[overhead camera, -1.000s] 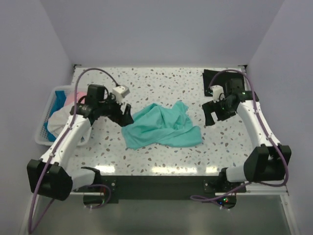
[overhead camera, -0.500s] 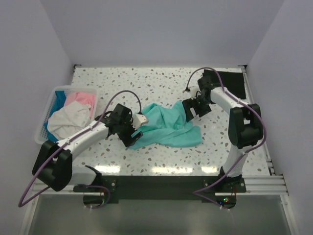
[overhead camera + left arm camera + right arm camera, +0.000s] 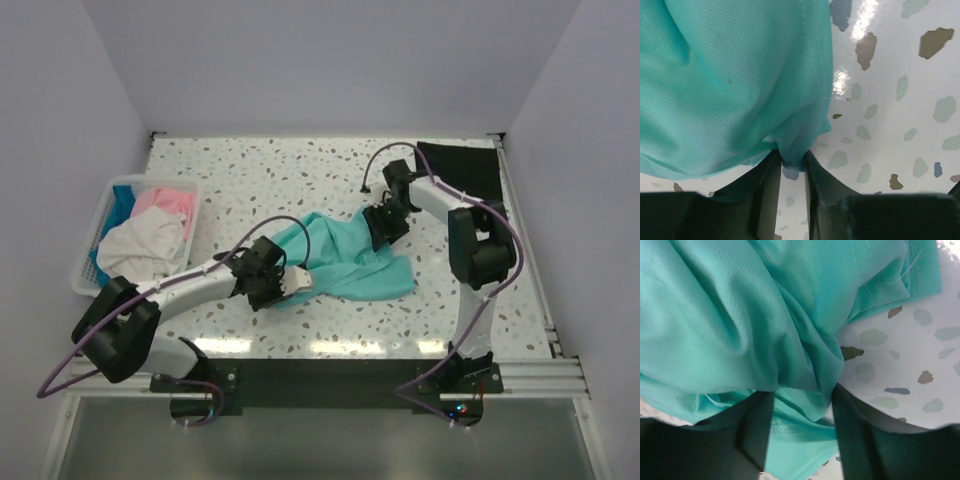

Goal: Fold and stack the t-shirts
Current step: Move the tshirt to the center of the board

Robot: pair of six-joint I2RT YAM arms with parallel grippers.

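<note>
The speckled tabletop (image 3: 300, 170) fills the middle of the top view. The teal-green t-shirt (image 3: 345, 255) is spread crumpled and unfolded at the centre of the frame, flat on the tabletop. A white slatted basket (image 3: 150, 184) is located at the left edge of the frame. It contains the white t-shirt (image 3: 140, 245), bunched at the front, the pink t-shirt (image 3: 165, 203) behind it and the bright blue t-shirt (image 3: 122, 198) along the left side. The black t-shirt (image 3: 460, 165) is laid flat in the upper right corner of the tabletop.

The left claw (image 3: 791, 159) is positioned at the lower left edge of the teal-green t-shirt. Its fingers are drawn close together, with a small fold of the hem nipped between the tips. The right claw (image 3: 802, 395) is positioned at the upper right edge of the same garment. Its fingers are set wider, and a thick bunch of cloth is pressed between them.
</note>
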